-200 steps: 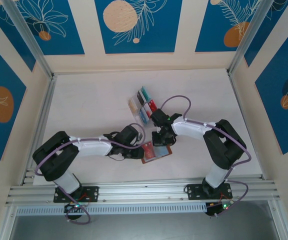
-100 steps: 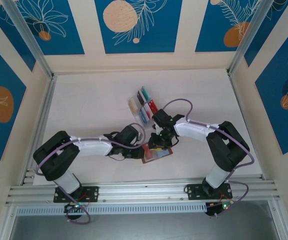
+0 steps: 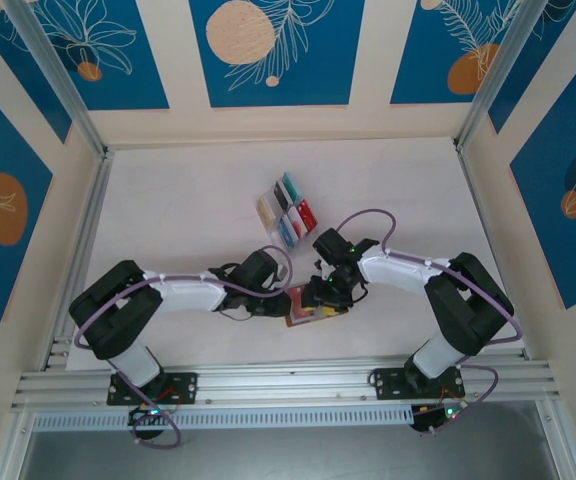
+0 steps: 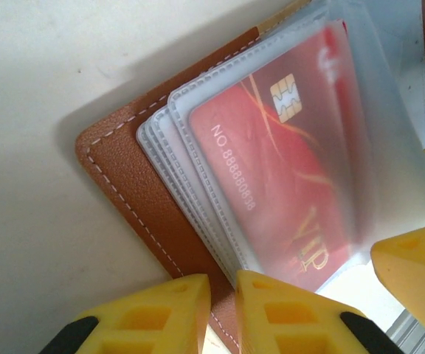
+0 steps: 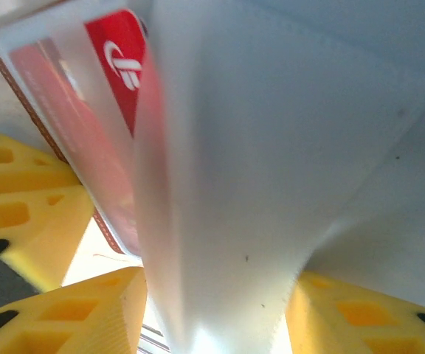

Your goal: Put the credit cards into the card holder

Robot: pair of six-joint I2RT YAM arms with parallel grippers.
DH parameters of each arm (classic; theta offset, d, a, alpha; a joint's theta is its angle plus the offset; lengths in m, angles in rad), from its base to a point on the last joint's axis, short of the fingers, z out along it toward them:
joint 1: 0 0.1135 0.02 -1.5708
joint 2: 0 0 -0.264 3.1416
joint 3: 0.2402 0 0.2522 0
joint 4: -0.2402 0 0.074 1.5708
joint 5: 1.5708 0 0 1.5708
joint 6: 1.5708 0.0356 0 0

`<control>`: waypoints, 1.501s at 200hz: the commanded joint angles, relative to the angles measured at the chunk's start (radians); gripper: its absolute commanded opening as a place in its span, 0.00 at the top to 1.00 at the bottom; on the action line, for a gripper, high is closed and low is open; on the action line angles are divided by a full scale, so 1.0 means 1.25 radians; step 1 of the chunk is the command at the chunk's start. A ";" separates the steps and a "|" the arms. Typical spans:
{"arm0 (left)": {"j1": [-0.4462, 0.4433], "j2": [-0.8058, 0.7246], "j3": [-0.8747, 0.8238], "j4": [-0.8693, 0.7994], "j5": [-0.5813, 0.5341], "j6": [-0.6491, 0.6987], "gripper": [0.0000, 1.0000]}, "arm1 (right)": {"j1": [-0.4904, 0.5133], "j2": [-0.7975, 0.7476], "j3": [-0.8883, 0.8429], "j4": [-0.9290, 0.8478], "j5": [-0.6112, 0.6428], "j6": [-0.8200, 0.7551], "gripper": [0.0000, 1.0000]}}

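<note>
Your left gripper (image 4: 222, 295) pinches the edge of the open brown leather card holder (image 4: 135, 199) on the white table (image 4: 35, 74). Its clear pocket (image 4: 389, 169) holds a red plastic credit card (image 4: 271, 184); your right gripper (image 5: 216, 295) stands released.

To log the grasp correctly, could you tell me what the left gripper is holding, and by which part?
The left gripper pinches the card holder by the edge of its brown leather cover.
</note>
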 commanded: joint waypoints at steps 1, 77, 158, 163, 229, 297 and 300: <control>0.005 0.044 -0.022 -0.036 -0.022 -0.008 0.81 | -0.006 -0.023 -0.016 -0.008 -0.036 0.022 0.45; 0.005 0.035 -0.037 -0.037 -0.025 -0.009 0.81 | -0.027 -0.055 0.033 -0.021 0.000 -0.024 0.49; 0.005 0.024 -0.044 -0.043 -0.029 -0.008 0.81 | -0.035 -0.055 0.072 -0.035 0.043 -0.059 0.72; 0.005 0.024 -0.044 -0.044 -0.030 -0.008 0.81 | -0.035 -0.052 0.075 -0.045 0.054 -0.060 0.74; 0.005 0.023 -0.044 -0.046 -0.029 -0.007 0.81 | 0.013 -0.011 0.134 -0.125 0.189 -0.067 1.00; 0.006 0.031 -0.030 -0.043 -0.023 -0.005 0.81 | 0.056 0.027 0.140 -0.021 0.061 -0.040 0.96; 0.006 0.032 -0.030 -0.042 -0.021 -0.005 0.81 | 0.056 0.032 0.139 -0.012 0.052 -0.036 0.95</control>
